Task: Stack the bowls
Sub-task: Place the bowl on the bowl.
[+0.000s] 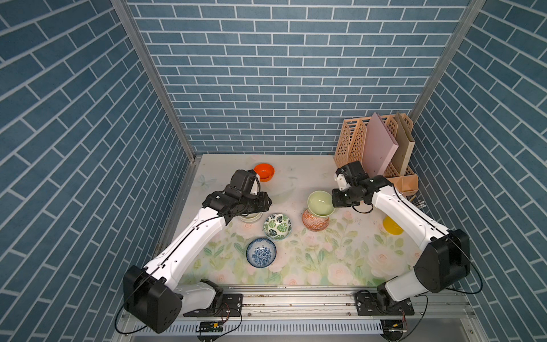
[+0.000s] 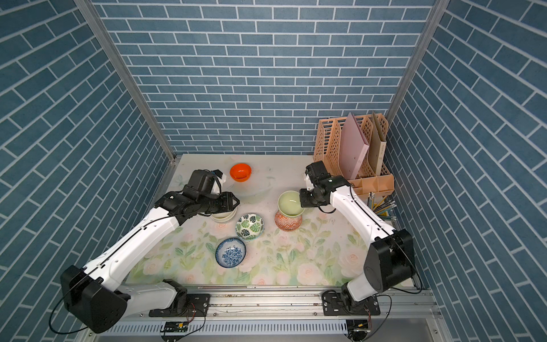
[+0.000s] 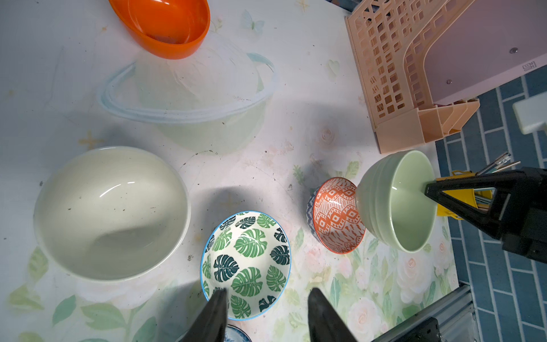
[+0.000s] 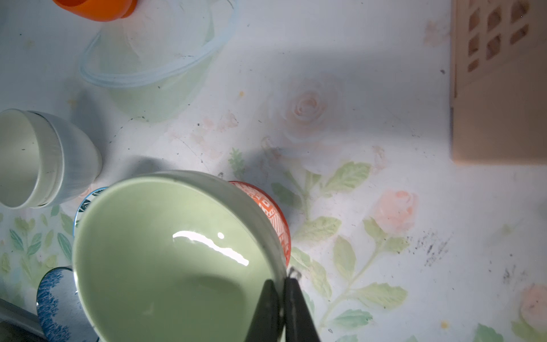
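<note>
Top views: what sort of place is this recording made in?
Probably a staged robot test cell, not a home: blue brick-print wall panels on aluminium posts, a floral-print tabletop, and a metal base rail mounting the left arm and right arm.

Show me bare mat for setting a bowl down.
Free: back centre, between orange bowl and file rack; front right, between blue floral bowl and right arm. Crowded: middle, leaf bowl, patterned bowl, held pale green bowl.
</note>
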### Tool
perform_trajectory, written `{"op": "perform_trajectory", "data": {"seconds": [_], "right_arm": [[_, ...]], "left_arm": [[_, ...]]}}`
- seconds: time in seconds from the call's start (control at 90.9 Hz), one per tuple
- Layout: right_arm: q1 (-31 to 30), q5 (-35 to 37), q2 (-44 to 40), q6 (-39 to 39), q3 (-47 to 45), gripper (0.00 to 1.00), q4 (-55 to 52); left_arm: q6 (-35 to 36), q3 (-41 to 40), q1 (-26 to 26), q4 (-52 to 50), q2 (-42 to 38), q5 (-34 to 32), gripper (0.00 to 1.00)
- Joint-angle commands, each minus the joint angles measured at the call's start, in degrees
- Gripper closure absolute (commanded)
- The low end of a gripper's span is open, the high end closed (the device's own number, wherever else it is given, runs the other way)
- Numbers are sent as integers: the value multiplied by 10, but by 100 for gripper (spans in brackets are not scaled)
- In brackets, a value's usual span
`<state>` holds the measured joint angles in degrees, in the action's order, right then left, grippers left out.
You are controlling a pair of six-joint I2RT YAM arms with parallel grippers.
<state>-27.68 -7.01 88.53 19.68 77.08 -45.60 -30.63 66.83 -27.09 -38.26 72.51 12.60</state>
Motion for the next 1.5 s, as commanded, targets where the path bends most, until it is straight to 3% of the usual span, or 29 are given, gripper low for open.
{"op": "perform_trajectory", "data": {"seconds": [0.0, 0.11, 0.627, 1.089, 1.485], "right_arm": [[-25, -1, 21, 17, 46, 100, 17], [-51, 1, 53, 18, 81, 100, 11], [-148, 6, 210, 22, 270, 100, -19], [-195, 11, 267, 19, 359, 100, -47], [-218, 20, 281, 14, 395, 100, -63]], "left_arm": [[-1, 5, -3, -5, -3, -26, 51], [-4, -3, -1, -1, -13, -52, 51], [11, 16, 15, -28, 8, -62, 50], [15, -4, 22, -12, 18, -61, 52], [14, -14, 24, -12, 28, -70, 61]]}}
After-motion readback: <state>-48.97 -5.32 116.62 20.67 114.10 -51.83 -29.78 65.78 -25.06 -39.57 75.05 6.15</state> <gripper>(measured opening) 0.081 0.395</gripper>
